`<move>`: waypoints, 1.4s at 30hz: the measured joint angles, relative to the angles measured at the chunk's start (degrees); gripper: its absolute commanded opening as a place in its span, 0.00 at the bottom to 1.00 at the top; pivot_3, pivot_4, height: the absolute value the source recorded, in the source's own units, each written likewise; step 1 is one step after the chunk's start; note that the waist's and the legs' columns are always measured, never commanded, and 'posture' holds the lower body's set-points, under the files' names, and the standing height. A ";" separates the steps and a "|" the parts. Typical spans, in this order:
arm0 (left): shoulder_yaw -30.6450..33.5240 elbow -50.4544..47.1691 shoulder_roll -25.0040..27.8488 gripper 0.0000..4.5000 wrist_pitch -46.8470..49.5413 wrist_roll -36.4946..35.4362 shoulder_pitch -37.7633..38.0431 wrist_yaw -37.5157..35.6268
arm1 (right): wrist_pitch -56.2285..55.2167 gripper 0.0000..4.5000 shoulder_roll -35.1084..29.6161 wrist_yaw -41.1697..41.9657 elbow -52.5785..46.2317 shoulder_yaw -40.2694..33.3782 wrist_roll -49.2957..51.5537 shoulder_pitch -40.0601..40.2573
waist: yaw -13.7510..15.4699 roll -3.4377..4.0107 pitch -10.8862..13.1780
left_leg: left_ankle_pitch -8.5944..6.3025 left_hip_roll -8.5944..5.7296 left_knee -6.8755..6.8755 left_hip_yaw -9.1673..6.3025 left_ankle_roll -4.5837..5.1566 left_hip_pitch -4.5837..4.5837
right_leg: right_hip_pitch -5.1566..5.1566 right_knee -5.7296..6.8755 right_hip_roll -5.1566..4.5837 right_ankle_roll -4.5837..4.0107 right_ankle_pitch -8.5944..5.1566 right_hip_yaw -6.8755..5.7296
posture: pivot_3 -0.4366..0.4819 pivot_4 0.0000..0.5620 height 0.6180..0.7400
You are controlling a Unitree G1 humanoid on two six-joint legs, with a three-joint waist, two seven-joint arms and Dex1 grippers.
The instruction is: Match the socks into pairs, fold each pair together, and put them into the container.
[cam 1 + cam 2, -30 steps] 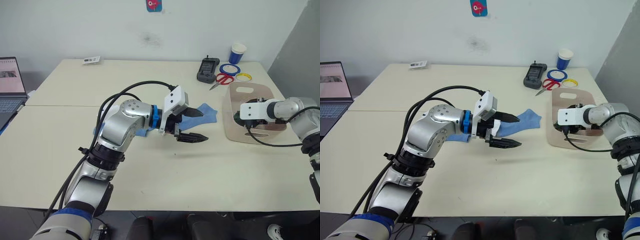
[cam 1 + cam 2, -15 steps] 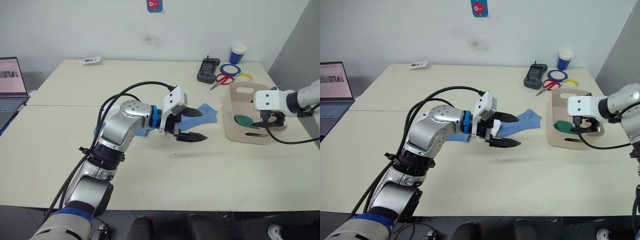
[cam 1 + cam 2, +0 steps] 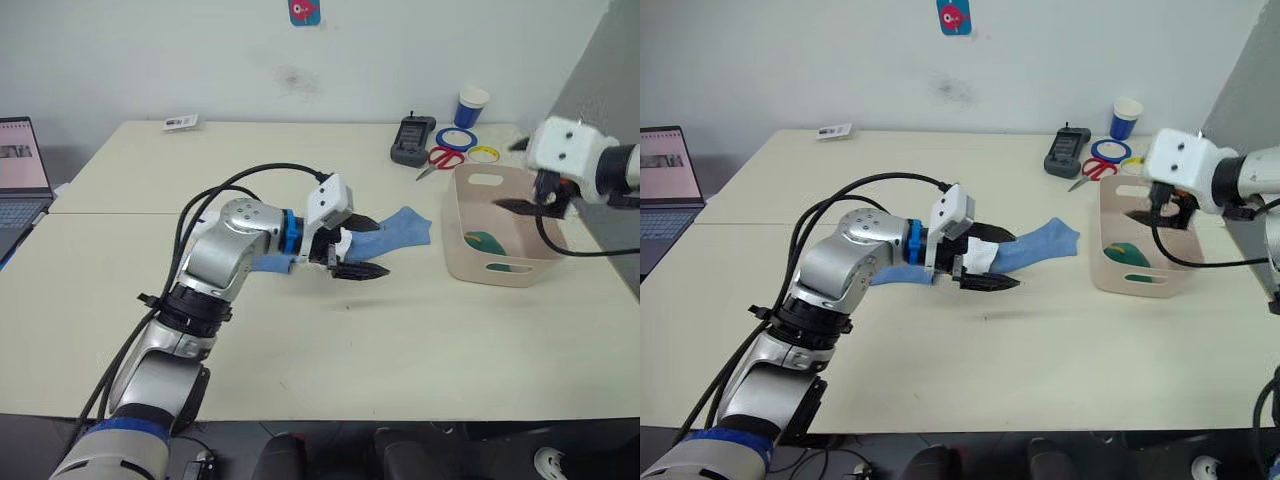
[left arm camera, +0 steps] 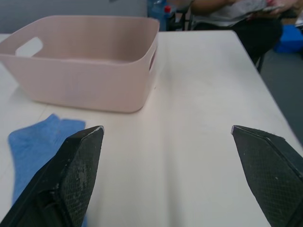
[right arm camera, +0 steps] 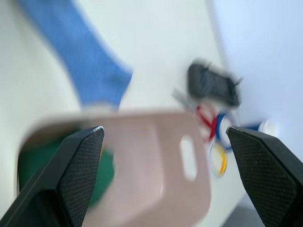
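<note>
I see the container (image 3: 500,240) on the table (image 3: 420,340), right side, with 1 pair of socks inside. Left of it lies another sock (image 3: 395,227). Behind the container sit scissors (image 3: 440,158), tape rolls (image 3: 470,145), a cup (image 3: 474,104). Laptop (image 3: 20,185) far left.

A big pale tabletop (image 3: 420,340) stands by a white wall with a small red-and-blue sticker (image 3: 302,10) up high. At the far right end sit a blue-and-white paper cup (image 3: 474,106), a black device (image 3: 413,139), red scissors (image 3: 440,159) and tape rings — one blue (image 3: 459,137), one yellow (image 3: 485,154) — all close together. A small card (image 3: 181,123) lies near the far left edge, and a laptop (image 3: 20,170) shows at the left side.
</note>
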 measured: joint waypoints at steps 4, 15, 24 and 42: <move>5.61 3.03 3.49 1.00 -3.23 1.32 4.95 4.19 | 11.63 0.99 8.52 -7.06 -19.20 -5.18 7.70 9.29 | 0.35 0.00 0.00 | 0.03 0.07 0.00 -0.13 -0.05 -0.03 | 0.01 0.10 0.07 0.02 -0.05 -0.19 | 0.48 0.27 0.93; 19.73 3.98 7.15 1.00 -8.29 -0.14 24.58 10.56 | 15.21 0.99 21.74 -27.28 -41.65 1.36 5.31 42.30 | 0.35 -0.15 -0.07 | -0.05 -0.03 0.03 -0.05 0.08 -0.08 | 0.00 0.05 -0.25 0.20 -0.15 -0.09 | 0.48 0.27 0.93; 23.37 -1.12 8.99 1.00 -11.77 -1.24 39.17 10.44 | 13.82 0.99 22.10 -29.14 -45.35 4.33 6.28 51.49 | 0.12 -0.32 -0.13 | -0.06 0.05 -0.01 -0.06 0.09 0.01 | 0.03 0.09 -0.17 0.20 -0.16 -0.15 | 0.48 0.27 0.93; 20.86 -10.43 9.12 1.00 -8.30 -5.36 38.54 8.41 | -3.54 0.99 27.63 -36.97 -4.25 34.98 -19.94 11.51 | -1.10 -0.53 -0.13 | -0.06 0.05 -0.03 0.00 0.10 0.00 | -0.04 0.08 -0.02 0.13 -0.13 -0.15 | 0.48 0.27 0.93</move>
